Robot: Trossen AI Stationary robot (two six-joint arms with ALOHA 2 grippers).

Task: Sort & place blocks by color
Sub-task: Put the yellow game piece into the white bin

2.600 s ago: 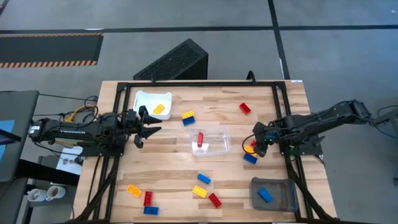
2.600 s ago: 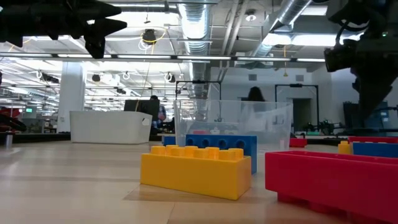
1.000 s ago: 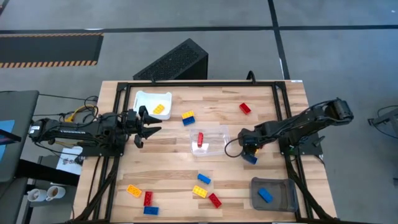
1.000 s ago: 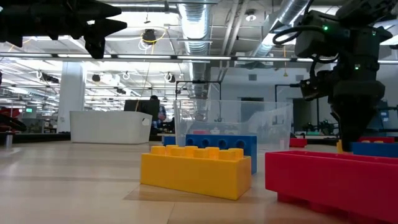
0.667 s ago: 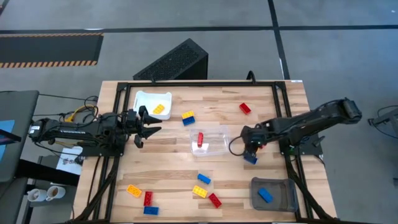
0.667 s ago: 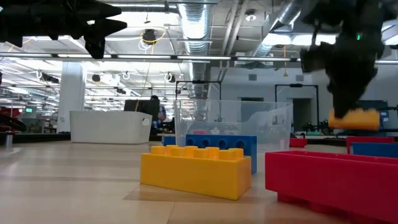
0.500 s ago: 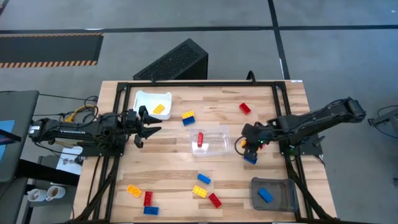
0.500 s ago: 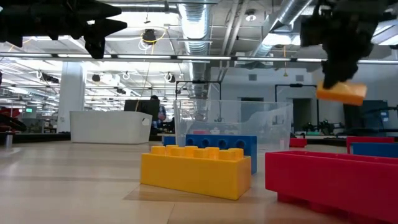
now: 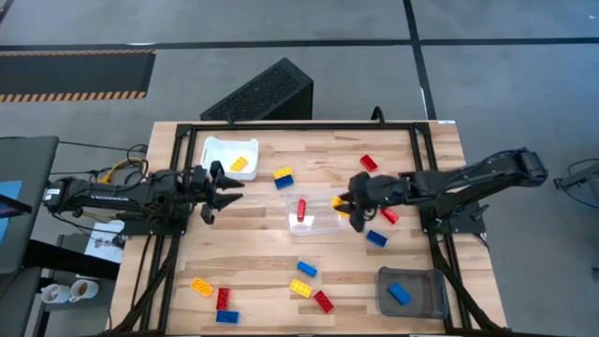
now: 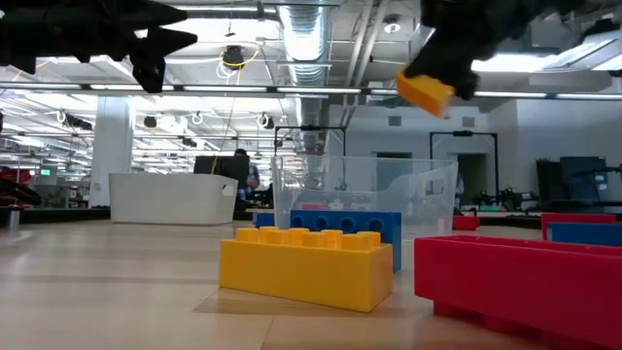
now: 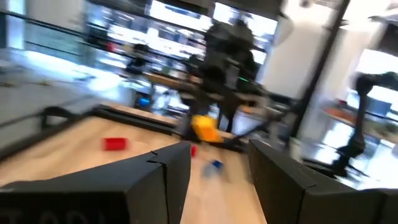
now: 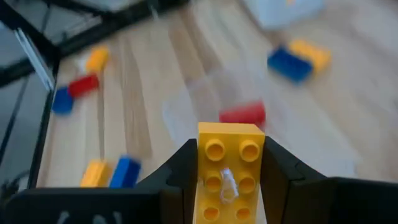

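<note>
My right gripper (image 9: 343, 208) is shut on a yellow block (image 12: 229, 163) and hangs above the right edge of the clear tray (image 9: 325, 223). In the low view the yellow block (image 10: 425, 92) shows high above the table. One red block (image 9: 300, 211) lies in the clear tray. The white tray (image 9: 217, 150) holds a yellow block (image 9: 241, 164), and the grey tray (image 9: 418, 298) a blue block (image 9: 399, 293). Several red, blue and yellow blocks lie loose on the table. My left gripper (image 9: 227, 185) waits open at the table's left edge, beside the white tray. My right gripper pinches the yellow block between its two fingers (image 12: 180, 169), which press on its two long sides (image 12: 203, 163). The block lies along the fingers with its studs up. It is lifted clear of the table and sits tilted in the low view.
Loose blocks: a yellow-and-blue pair (image 9: 283, 176), a red one (image 9: 369, 163), red (image 9: 389, 215) and blue (image 9: 376, 238) just right of the gripper, and a group near the table's near edge (image 9: 301, 288). A black frame (image 9: 178, 131) borders the table.
My right gripper has lifted the yellow block off the table beside the blue block, risen, and moved toward the table's left, up to the clear tray's right edge. A red block shows where the gripper stood. The left arm has kept still.
</note>
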